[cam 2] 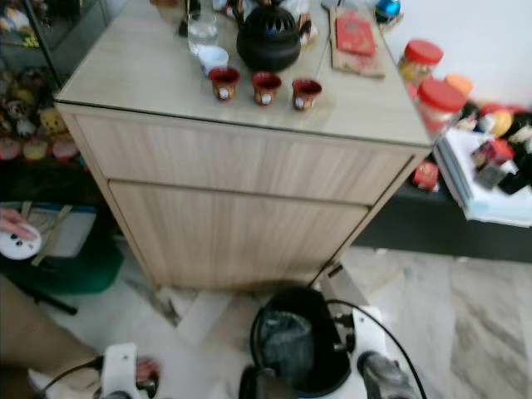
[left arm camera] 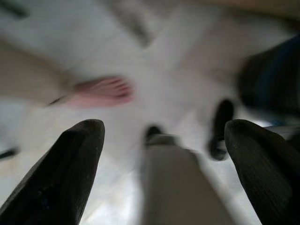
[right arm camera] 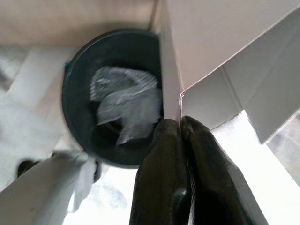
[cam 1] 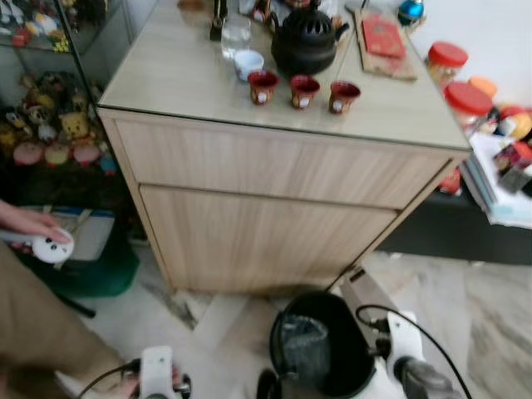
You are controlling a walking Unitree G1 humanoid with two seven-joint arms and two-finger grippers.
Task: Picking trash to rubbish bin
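While our right gripper [right arm camera: 180, 129] is pinching the edge of a white box [right arm camera: 220, 56] beside the bin [cam 1: 320, 345], we are probably best carrying it fully over the rim before releasing; our left gripper [left arm camera: 164, 136] is hanging spread above the floor [left arm camera: 154, 70].

The cabinet [cam 1: 274, 208] looks like pale matt wood-grain laminate, its top glossy as glass. At twelve o'clock on it, the teapot [cam 1: 306, 41] is dull black, the three cups [cam 1: 303, 90] glazed red. The floor [cam 1: 490, 324] is polished marble-like tile. The bin [right arm camera: 112, 93] is smooth dark plastic holding crinkled clear film [right arm camera: 124, 105].
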